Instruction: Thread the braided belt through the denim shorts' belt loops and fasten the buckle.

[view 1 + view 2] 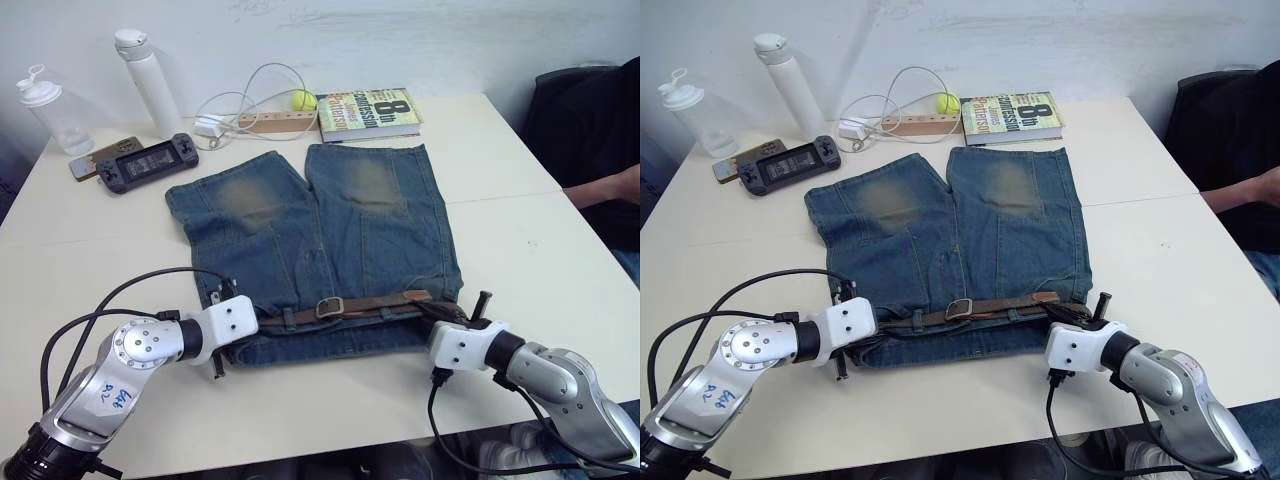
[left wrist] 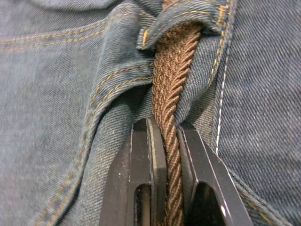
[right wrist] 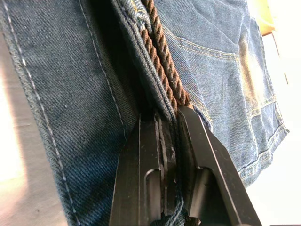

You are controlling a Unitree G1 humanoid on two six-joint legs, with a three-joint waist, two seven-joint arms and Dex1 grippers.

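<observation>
Belt: braided belt (image 1: 375,303) lay along the waistband of the denim shorts (image 1: 320,240), near edge of the table (image 1: 520,250), abt 6 o'clock from table centre as I saw it thru the head cam. Lighter tip end pointed twd 3 o'clock.
Buckle: silver buckle (image 1: 329,307) sat mid-waistband, strap passing thru it; couldn't tell if the prong was seated.
Loops: one belt loop (image 2: 183,14) arched over the strap in my L wrist cam, belt running under it. More loops along the band, too small for me to count.
Shorts: flat, legs pointing to 12 o'clock, worn yellowish patches on both.
L gripper: left gripper (image 2: 170,155) at the waistband's 9 o'clock end, fingers pinched tight on the braided strap, denim bunched either side.
R gripper: right gripper (image 3: 171,125) at the 3 o'clock end, fingers closed on the waistband edge w/ the belt caught at the tips.
Beyond shorts, 12 o'clock: book (image 1: 368,113), yellow ball (image 1: 303,100) touching a wooden block (image 1: 275,123), white cable (image 1: 250,95) looped by it.
10–11 o'clock: handheld console (image 1: 148,161), phone (image 1: 95,158) just beside it, white bottle (image 1: 148,80), clear bottle (image 1: 52,110).
3 o'clock: a person's arm (image 1: 605,187) in a dark sleeve at the table edge.
</observation>
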